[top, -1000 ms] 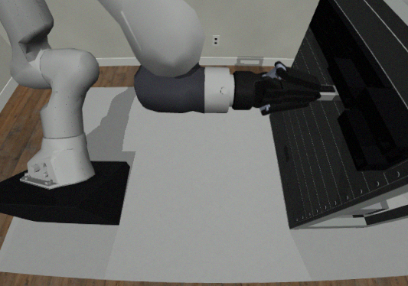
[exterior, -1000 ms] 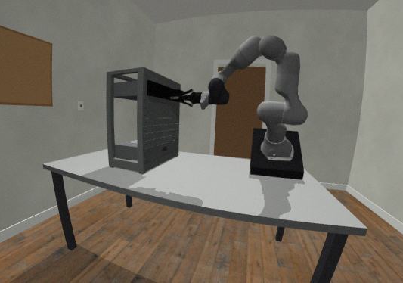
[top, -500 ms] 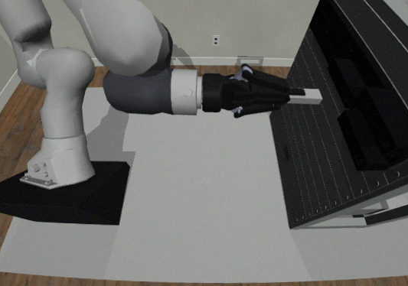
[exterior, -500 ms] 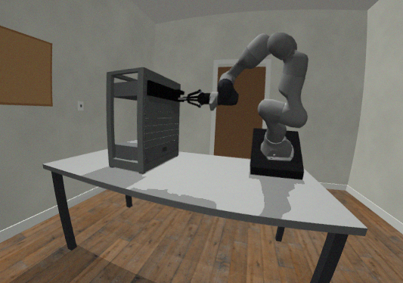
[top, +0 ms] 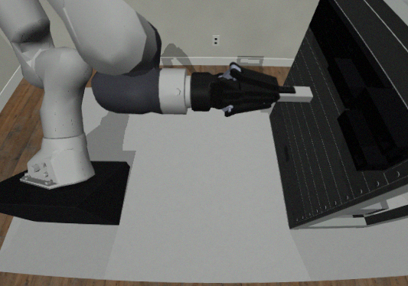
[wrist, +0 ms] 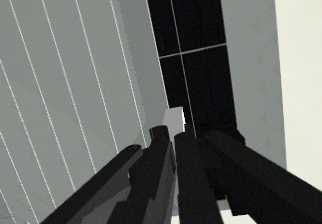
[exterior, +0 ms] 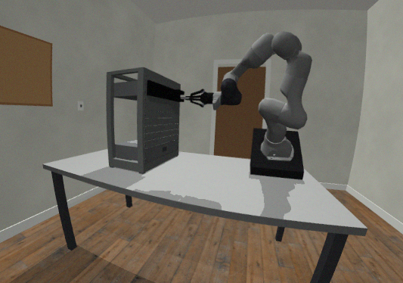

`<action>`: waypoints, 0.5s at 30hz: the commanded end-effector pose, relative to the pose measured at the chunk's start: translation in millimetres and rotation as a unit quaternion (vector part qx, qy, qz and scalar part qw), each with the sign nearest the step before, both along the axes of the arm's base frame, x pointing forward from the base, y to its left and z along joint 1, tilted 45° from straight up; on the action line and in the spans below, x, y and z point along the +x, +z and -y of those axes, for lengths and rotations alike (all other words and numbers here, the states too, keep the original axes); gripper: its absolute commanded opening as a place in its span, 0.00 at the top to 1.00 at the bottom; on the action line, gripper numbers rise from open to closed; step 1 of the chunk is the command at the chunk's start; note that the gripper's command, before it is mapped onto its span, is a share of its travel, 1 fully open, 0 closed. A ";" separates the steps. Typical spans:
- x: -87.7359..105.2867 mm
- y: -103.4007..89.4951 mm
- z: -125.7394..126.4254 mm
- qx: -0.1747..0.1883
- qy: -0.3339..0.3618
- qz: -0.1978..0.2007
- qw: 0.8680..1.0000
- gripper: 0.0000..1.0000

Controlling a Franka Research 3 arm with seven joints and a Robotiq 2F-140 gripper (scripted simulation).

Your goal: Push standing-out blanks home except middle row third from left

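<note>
Right of centre in the top view, the gripper (top: pixel 286 90) is clenched on the near end of a pale blank (top: pixel 298 94) that juts from the dark chassis (top: pixel 361 99) high in the rack (top: pixel 311 153).

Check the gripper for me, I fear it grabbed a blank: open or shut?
Shut, holding a blank. The gripper has its fingers closed on the protruding light blank.
</note>
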State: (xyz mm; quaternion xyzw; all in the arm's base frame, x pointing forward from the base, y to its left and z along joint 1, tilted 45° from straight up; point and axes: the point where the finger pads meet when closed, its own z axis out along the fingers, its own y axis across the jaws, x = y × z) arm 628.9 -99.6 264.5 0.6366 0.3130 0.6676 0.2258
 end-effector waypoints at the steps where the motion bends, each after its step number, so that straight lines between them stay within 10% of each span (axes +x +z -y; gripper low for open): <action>1: 0.1 -0.8 0.7 0.003 0.002 0.001 1.000 1.00; 15: 4.0 -49.1 50.7 0.003 0.002 0.001 1.000 1.00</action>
